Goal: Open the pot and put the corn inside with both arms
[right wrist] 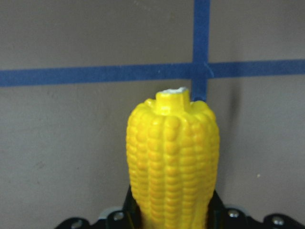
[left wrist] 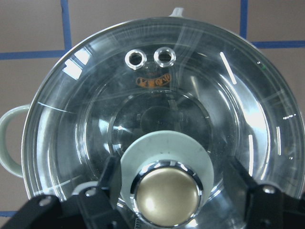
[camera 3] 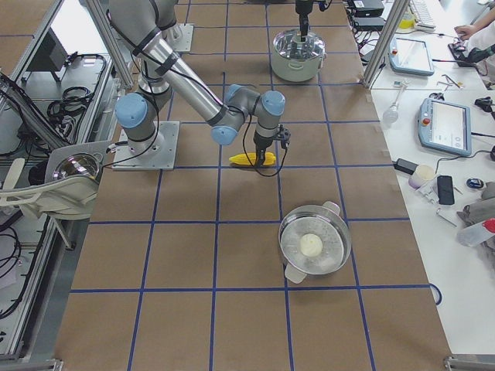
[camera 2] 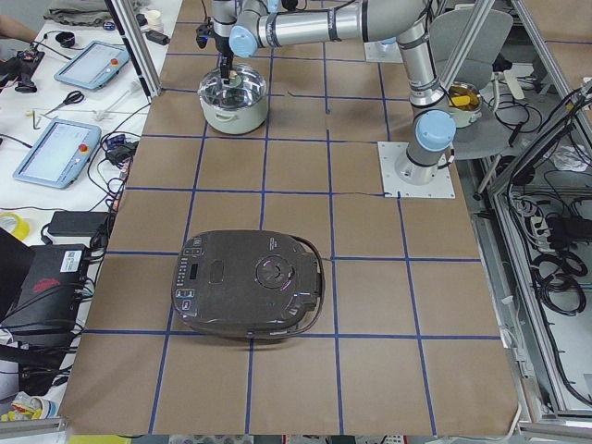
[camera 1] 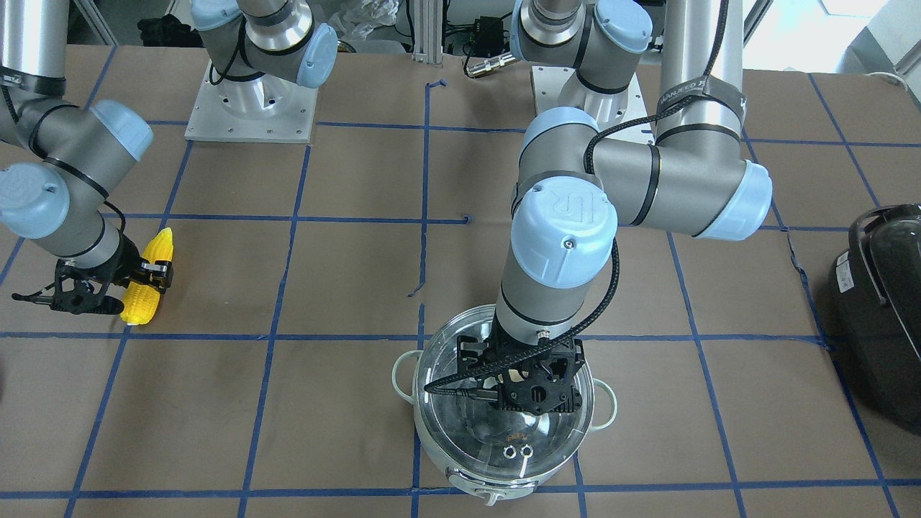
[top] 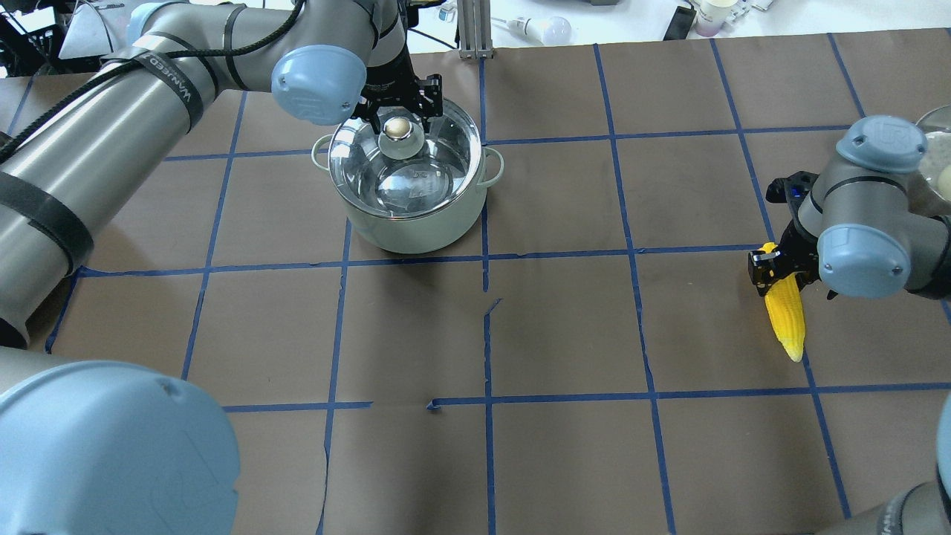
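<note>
The pot stands on the table with its glass lid on it. My left gripper hangs over the lid with its jaws on either side of the gold knob; in the left wrist view the right finger stands clear of the knob's base. The yellow corn lies far off to my right, also seen from overhead. My right gripper is shut across its thick end, and the fingers hug both sides of the cob in the right wrist view.
A large black appliance sits at the table's left end, also visible in the front view. A second steel pot with a pale round thing inside stands near the right end. Blue tape lines grid the brown table.
</note>
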`<state>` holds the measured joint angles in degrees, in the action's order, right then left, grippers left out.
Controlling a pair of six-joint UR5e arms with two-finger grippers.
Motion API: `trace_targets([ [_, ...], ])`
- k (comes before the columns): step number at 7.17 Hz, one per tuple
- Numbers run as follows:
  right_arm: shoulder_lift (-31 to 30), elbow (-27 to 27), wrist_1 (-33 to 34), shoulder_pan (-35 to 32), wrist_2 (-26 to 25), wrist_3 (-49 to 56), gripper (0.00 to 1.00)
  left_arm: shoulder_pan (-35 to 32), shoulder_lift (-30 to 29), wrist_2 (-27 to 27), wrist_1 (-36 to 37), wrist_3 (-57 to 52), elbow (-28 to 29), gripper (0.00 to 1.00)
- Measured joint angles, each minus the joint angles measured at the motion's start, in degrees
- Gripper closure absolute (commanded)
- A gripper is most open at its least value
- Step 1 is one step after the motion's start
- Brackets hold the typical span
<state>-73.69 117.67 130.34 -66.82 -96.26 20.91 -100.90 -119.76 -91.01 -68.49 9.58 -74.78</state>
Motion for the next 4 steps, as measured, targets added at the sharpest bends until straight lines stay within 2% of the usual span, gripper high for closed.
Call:
trace_targets([
  [2,-0.33,-4.48,-0.7,-0.9,0.59,-1.09,1.0,0.0,0.3,-0.06,-0.14,0.12,-0.17,0.98],
  [4,-0.88,-10.38,-2.36,-7.91,1.28,-8.96,1.0,0.01,0.67,-0.06,-0.22,0.07,0.03,1.0],
])
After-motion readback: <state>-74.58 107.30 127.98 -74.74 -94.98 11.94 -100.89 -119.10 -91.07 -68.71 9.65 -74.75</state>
